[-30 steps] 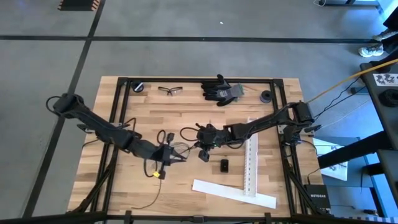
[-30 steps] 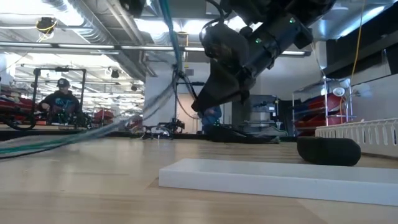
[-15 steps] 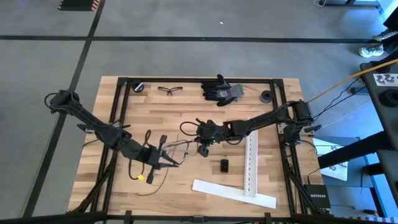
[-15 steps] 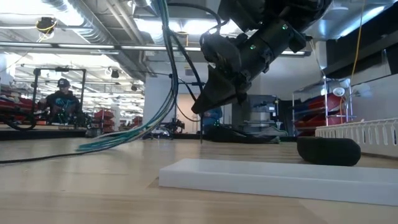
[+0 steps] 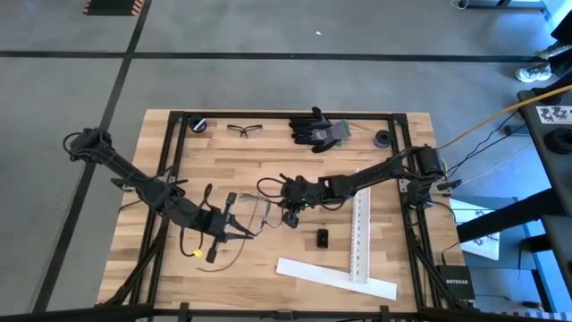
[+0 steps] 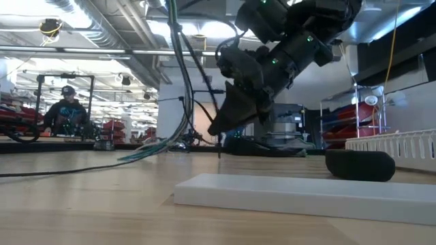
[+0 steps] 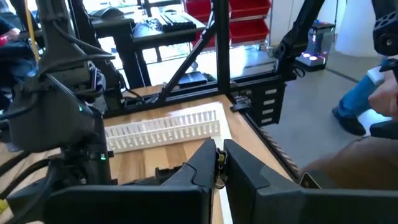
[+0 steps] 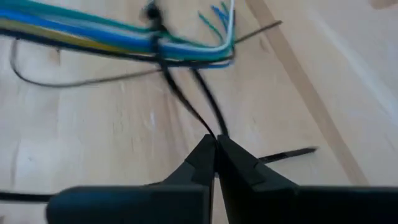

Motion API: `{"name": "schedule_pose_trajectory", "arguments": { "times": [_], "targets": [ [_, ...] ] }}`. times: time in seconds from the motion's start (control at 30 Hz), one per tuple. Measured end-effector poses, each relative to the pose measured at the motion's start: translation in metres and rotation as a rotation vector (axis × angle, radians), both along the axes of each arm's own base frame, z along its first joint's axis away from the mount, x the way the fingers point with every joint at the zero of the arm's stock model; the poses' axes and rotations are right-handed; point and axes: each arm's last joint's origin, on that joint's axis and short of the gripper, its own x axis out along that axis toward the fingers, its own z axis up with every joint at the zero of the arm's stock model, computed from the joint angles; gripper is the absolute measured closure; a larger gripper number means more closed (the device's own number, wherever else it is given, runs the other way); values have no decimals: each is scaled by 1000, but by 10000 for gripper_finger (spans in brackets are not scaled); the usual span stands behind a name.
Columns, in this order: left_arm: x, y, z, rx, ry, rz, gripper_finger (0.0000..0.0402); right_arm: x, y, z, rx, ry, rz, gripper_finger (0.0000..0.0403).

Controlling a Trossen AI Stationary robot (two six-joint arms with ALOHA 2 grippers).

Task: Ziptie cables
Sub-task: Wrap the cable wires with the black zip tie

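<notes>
We're seeing the right gripper point(image 8: 216, 142) pinching the black ziptie point(image 8: 186, 102) tail, fingers clamped on it, left of the white perforated strip point(image 5: 361, 225). The ziptie is looping around the cables point(image 8: 93, 38) bundle. The left gripper point(image 5: 239, 233) is sitting further left of the strip, fingers together on the cables' other end.

text: NETGEAR | on: black box point(image 5: 451, 284) | place: right edge of table
</notes>
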Motion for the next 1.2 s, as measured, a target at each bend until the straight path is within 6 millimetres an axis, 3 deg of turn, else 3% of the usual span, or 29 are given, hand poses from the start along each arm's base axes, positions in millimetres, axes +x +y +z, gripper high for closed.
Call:
{"name": "schedule_pose_trajectory", "arguments": {
  "times": [0.1, 0.4, 0.6, 0.7, 0.87, 1.03, 1.2],
  "targets": [
    [4, 3, -8, 3, 28, 21, 396, 2, 1, 2, 5, -27, 5, 403],
    [31, 3, -61, 53, 232, 91, 396, 3, 1, 4, -2, -48, 31, 403],
    [37, 1, -86, 103, 349, 108, 394, 3, 1, 3, -15, -42, 42, 403],
    [37, 6, -89, 77, 387, 134, 375, 3, 1, 3, -31, -41, 45, 403],
    [37, 7, -91, -46, 449, 102, 310, 2, 0, 3, -69, -40, 55, 403],
    [32, 8, -77, -62, 598, 56, 255, 2, 0, 2, -81, -28, 67, 403],
    [28, 13, -69, -4, 598, 203, 239, 2, 1, 2, -82, -29, 69, 403]
  ]
}}
